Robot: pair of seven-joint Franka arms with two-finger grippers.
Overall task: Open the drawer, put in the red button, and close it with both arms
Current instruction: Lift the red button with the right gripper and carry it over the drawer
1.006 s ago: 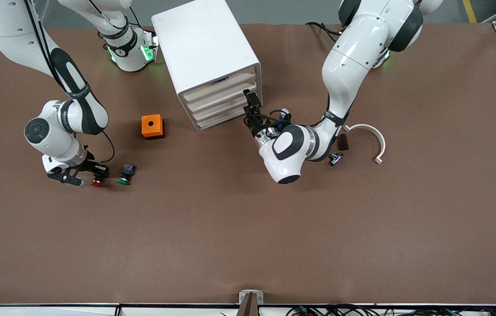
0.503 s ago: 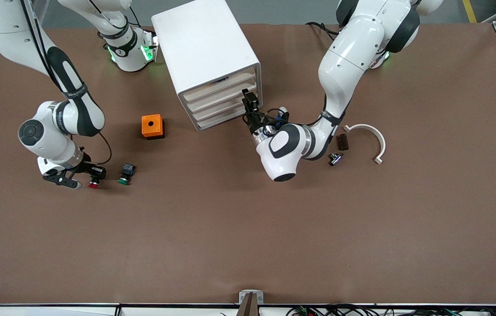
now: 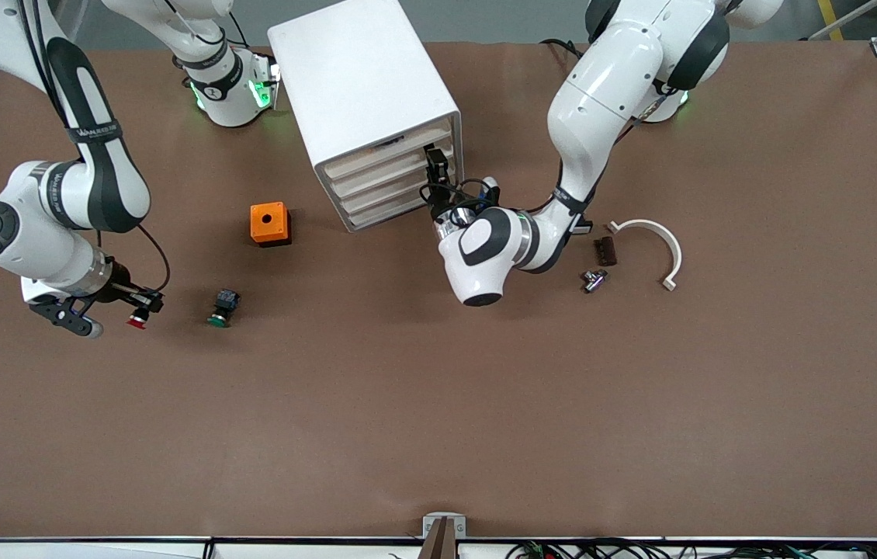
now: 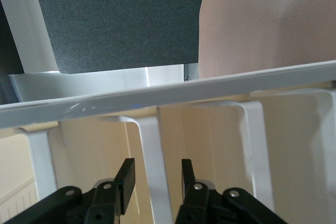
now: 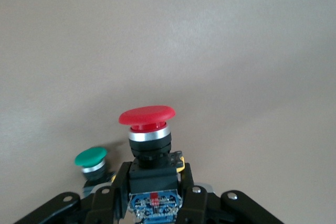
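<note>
Right wrist view shows the right pincer [image 5: 154,192] clamped on the black-and-blue boxy body of the red button [image 5: 147,129], its round cap pointing away from the fingers. From the front, that pincer hangs over the table [image 3: 438,419] at the right arm's end, with the button clear of the surface. The green button [image 3: 221,308] lies on the table close by, toward the middle and apart from the held one.

My judgement is that the red button is light and rigid: hard plastic with a metal collar under the cap. The flat-sided body is the sound place to hold it; the smooth domed cap would likely slip or turn.

Left wrist view puts the left pincer [image 4: 155,179] at the front of the white drawer cabinet [image 3: 365,101], its jaws apart with a white drawer handle [image 4: 154,166] standing between the fingertips; no contact shows yet, and no drawer stands pulled out.

Farther out lie an orange block [image 3: 269,223], a white curved clip [image 3: 652,241] and two small dark parts [image 3: 600,264].

Lettering on the right arm's [image 3: 74,178] black band reads roughly "WALKER", though I cannot be sure of it.
</note>
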